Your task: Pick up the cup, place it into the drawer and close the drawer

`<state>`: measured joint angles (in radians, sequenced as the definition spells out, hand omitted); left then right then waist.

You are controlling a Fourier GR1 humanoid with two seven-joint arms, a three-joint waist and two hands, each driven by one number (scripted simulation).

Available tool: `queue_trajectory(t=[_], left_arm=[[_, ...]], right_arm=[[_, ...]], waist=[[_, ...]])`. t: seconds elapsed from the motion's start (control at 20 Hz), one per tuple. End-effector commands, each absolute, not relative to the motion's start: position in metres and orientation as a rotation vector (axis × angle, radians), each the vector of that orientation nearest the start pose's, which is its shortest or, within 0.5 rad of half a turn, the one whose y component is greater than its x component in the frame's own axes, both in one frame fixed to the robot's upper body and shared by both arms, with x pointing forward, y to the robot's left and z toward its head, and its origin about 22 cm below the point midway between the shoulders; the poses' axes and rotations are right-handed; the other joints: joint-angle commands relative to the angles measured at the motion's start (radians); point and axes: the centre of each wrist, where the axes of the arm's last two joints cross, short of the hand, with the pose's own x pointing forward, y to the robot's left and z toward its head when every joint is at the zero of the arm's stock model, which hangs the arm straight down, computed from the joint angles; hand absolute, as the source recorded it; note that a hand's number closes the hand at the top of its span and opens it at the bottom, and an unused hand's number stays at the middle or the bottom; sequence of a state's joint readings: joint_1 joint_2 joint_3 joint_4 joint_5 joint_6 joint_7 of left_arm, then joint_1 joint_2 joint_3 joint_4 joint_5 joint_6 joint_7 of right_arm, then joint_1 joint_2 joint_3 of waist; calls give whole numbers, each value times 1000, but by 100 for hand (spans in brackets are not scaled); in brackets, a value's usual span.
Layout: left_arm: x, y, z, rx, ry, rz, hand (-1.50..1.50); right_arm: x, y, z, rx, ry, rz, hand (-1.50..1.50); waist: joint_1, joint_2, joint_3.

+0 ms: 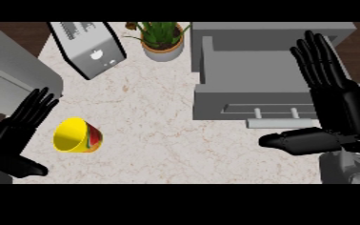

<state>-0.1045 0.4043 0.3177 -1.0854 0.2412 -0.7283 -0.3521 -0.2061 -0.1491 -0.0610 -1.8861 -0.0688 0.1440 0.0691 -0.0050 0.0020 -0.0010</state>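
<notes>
The cup (77,136) stands upright on the near left of the counter (162,105), its yellow mouth facing up, a red patch on its outer wall. My left hand (21,128) is just beside it on the left, fingers straight and released, thumb low near the edge, holding nothing. My right hand (323,86) is on the right, also released, fingers straight and pointing away from me over the drawer's right side, thumb stretched left below the drawer front.

The drawer (246,71) stands pulled out on the far right, its grey tray bare as far as I can see, with a pale handle (280,122) on its near face. A plant pot (164,47) and a silver box (90,47) sit far left of it, well apart from the cup.

I judge that 0 of the 3 steps are done: the cup is not yet picked up. The left hand is nearest, so I would bring it over the cup from the left, thumb on one wall and fingers on the opposite one, across the body rather than the rim, since an upright cup may tip when nudged. Closing from both sides at once should stop it skidding right. The carry then crosses the whole counter to the tray, so lifting well above the drawer's front wall matters before lowering it in.
</notes>
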Motion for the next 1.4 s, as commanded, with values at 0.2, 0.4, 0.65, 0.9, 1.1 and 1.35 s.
queue_trajectory(t=[0.2,0.4,0.65,0.9,1.1,1.35], left_arm=[[242,430,-73,-285,-1581,-169,-150],[252,404,-91,-269,-1596,-177,-150],[244,419,-98,-248,-1618,-176,-150],[221,404,-126,-254,-1630,-139,-150],[232,418,-112,-256,-1646,-161,-150],[226,398,-129,-275,-1652,-137,-150]], right_arm=[[251,-246,135,72,-1992,249,-150],[269,-250,137,52,-2002,258,-150],[264,-254,148,60,-2016,277,-150],[271,-249,159,68,-2010,274,-150],[267,-252,144,82,-1991,277,-150],[273,-261,146,76,-2002,255,-150]], waist=[[-8,1,-1],[-7,2,-1],[-16,5,-3],[-20,8,-5],[-26,9,-5],[-22,12,-5]])
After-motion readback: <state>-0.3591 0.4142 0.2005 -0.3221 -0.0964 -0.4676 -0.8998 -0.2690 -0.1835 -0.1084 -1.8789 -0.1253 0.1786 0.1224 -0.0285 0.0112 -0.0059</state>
